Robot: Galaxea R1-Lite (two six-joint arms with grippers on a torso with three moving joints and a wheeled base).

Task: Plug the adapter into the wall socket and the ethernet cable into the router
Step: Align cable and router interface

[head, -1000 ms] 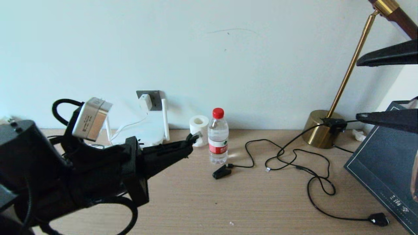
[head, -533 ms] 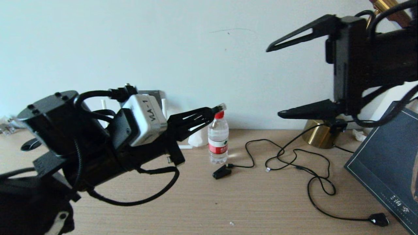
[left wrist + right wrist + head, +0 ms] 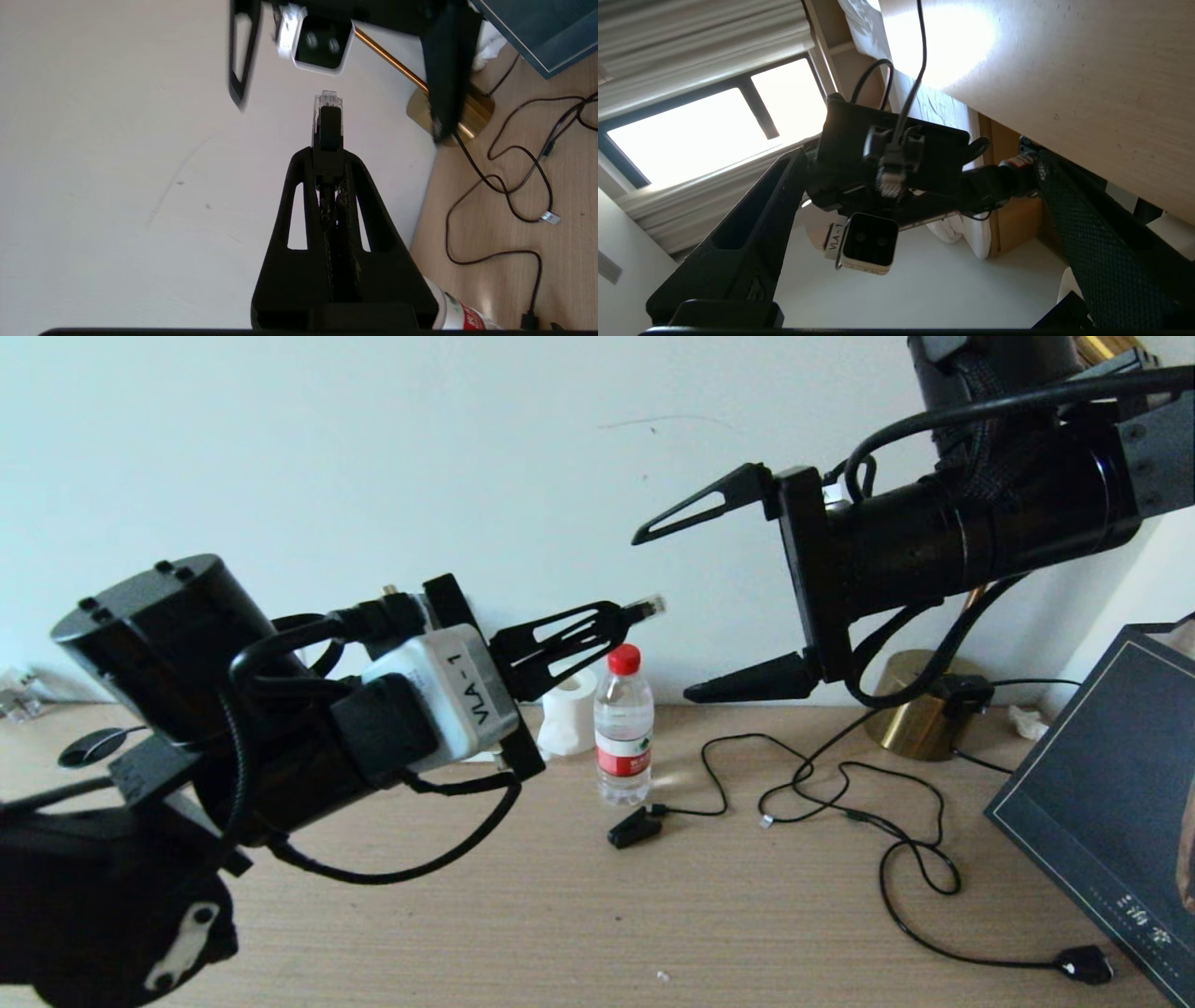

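Ethernet cable (image 3: pixel 647 608) plug sits clamped in your left gripper (image 3: pixel 597 627), held in mid-air above the desk (image 3: pixel 560 915), clear tip poking past the fingertips. To its right, your right gripper (image 3: pixel 695 607) gapes wide and empty, facing it. A handover could twist or drop the plug if the jaws meet off-centre.
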